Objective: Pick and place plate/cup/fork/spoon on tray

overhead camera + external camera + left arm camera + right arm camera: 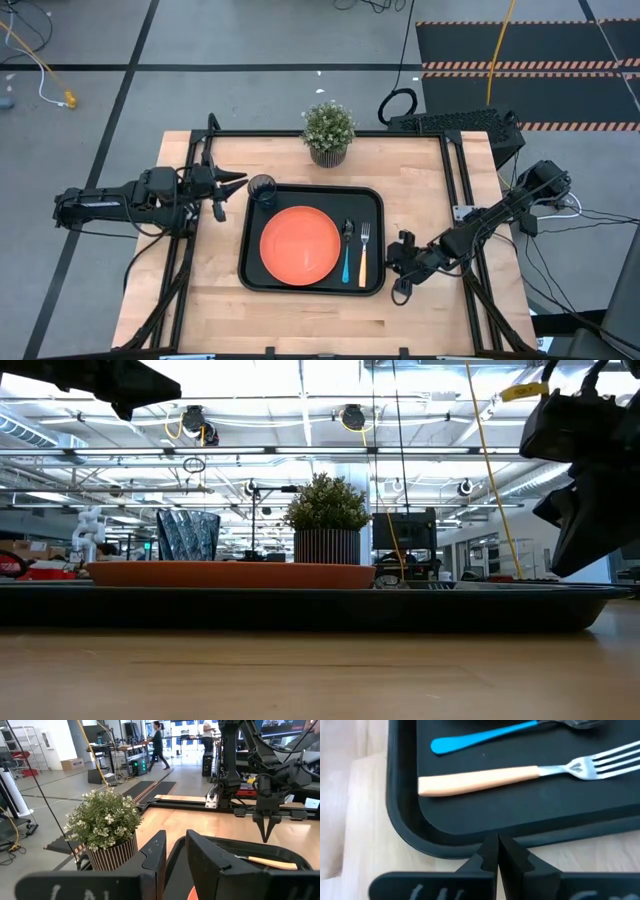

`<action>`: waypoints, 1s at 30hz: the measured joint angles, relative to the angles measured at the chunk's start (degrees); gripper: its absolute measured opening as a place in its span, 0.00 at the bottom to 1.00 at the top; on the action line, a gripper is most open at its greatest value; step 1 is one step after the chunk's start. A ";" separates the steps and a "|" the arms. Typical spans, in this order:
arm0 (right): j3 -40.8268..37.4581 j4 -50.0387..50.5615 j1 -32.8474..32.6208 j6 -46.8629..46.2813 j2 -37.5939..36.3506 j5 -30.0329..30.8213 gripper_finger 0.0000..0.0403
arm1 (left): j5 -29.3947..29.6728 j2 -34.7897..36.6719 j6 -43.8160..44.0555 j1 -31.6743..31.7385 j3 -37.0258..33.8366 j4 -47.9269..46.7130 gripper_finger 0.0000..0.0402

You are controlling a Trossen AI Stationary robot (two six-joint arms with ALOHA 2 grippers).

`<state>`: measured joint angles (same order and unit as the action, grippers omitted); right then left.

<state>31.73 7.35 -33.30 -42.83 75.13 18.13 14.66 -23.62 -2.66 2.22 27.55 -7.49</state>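
Note:
The black tray lies mid-table. On it lie the orange plate, the blue-handled spoon and the orange-handled fork. The grey cup stands upright in its far left corner. My left gripper is open and empty, raised just left of the cup. My right gripper is shut and empty, hovering just off the tray's right rim near its near right corner. The right wrist view shows the fork and the spoon's handle beyond that rim.
A potted green plant stands on the table just beyond the tray's far edge. Bare wood lies to the left, right and near side of the tray. People walk in the room far behind the table.

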 joint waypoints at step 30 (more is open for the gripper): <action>1.42 -5.90 -4.50 -0.72 3.87 -3.13 0.00 | -0.02 0.01 0.66 0.00 0.00 -0.48 0.20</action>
<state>33.15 1.45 -37.80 -43.55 79.00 15.00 14.63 -23.61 -1.99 2.22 27.55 -7.97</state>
